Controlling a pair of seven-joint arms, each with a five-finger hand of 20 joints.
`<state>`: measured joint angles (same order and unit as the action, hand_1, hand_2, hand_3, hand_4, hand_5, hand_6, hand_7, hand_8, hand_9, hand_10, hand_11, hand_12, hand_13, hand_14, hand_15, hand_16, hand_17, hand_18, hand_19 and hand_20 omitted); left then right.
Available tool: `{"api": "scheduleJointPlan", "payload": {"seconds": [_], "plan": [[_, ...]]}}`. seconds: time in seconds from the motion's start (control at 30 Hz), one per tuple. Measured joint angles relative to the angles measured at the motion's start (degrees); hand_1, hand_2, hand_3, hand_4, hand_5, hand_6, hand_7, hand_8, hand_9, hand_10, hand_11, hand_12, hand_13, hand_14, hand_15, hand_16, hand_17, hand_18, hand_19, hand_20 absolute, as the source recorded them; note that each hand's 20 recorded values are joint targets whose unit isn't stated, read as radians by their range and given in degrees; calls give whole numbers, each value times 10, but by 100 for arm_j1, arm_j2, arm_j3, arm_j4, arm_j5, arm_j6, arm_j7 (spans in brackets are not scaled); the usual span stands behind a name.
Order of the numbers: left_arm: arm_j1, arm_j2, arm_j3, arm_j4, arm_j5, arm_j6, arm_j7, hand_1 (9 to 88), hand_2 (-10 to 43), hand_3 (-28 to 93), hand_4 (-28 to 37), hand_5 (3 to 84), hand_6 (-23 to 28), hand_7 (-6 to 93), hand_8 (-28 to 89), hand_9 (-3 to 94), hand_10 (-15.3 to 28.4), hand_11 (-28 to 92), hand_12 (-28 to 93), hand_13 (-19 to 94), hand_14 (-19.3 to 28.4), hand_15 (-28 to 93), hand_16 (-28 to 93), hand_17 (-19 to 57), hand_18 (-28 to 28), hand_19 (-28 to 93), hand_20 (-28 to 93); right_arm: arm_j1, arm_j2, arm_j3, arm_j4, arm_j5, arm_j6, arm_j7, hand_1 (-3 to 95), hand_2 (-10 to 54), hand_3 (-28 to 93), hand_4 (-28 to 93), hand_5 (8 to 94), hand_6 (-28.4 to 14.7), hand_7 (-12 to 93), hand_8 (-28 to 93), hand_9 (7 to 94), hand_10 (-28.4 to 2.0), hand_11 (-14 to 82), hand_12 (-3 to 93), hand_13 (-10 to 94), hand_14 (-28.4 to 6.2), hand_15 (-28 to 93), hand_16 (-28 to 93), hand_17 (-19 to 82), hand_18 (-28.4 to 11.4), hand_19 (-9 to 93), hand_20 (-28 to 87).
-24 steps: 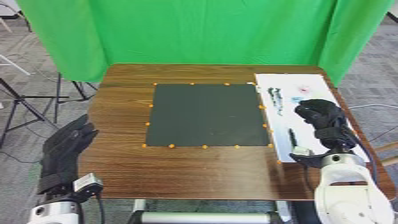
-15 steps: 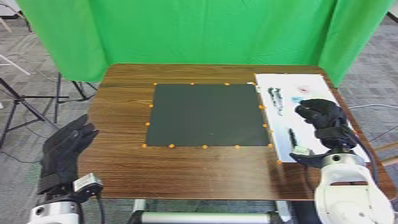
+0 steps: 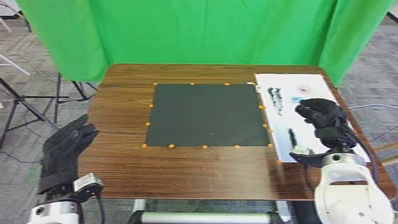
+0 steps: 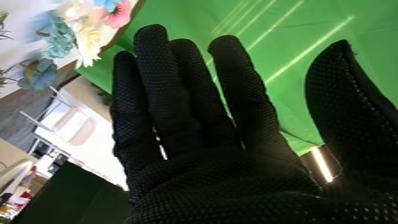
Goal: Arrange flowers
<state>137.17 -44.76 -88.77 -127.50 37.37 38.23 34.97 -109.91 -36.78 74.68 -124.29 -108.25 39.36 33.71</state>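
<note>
In the head view my right hand [image 3: 322, 114] is over the white board [image 3: 287, 82] on the table's right side, covering part of it. Green stems [image 3: 276, 97] and a small pink flower [image 3: 304, 90] lie on the board beyond the hand, and a dark green stem [image 3: 292, 136] lies just left of it. My left hand [image 3: 69, 141] stays off the table's left edge, nearly closed. In the right wrist view my right hand [image 4: 191, 115] has straight fingers and holds nothing; a pink flower [image 4: 117, 18], a cream flower [image 4: 88, 37] and blue-green flowers [image 4: 40, 74] appear beyond it.
A dark square mat [image 3: 207, 115] with small orange markers round its edge covers the middle of the brown table [image 3: 124, 115]. Behind the table hangs a green curtain [image 3: 204, 32].
</note>
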Motion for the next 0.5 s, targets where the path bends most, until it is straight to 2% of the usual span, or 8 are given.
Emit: {"api": "scheduleJointPlan", "payload": {"seconds": [0.13,0.27,0.37,0.5], "plan": [[0,4,6,0,-5,0,3,252,56,819,-218,412,102,150,-109,359,204,359,59,225,264,616,-172,-91,211,594,14,36,37,-65,-5,-190,14,224,204,115,808,-233,549,-97,214,-127,564,-209,427,185,535,-174,697,104,245,-240,860,3],[1,4,5,0,-5,1,3,251,57,819,-218,412,103,149,-109,359,204,359,59,226,264,617,-172,-91,212,595,15,31,69,-26,-82,-945,-137,1036,215,100,786,-221,565,-100,218,-117,580,-206,509,204,597,-151,750,138,297,-249,922,22],[12,4,0,-3,-10,3,8,252,57,818,-217,413,104,150,-108,360,203,359,60,225,264,617,-172,-91,211,595,14,-59,72,220,-194,-1484,-742,1525,224,90,769,-210,583,-107,215,-106,598,-211,549,218,641,-136,778,171,359,-251,932,130],[28,4,-6,-6,-10,4,9,252,58,818,-217,414,105,151,-109,360,204,360,60,226,263,617,-172,-90,211,595,14,-264,51,691,-415,-1700,-1888,1667,237,69,741,-200,611,-112,252,-87,630,-208,603,255,691,-125,816,215,432,-249,932,276]]}}
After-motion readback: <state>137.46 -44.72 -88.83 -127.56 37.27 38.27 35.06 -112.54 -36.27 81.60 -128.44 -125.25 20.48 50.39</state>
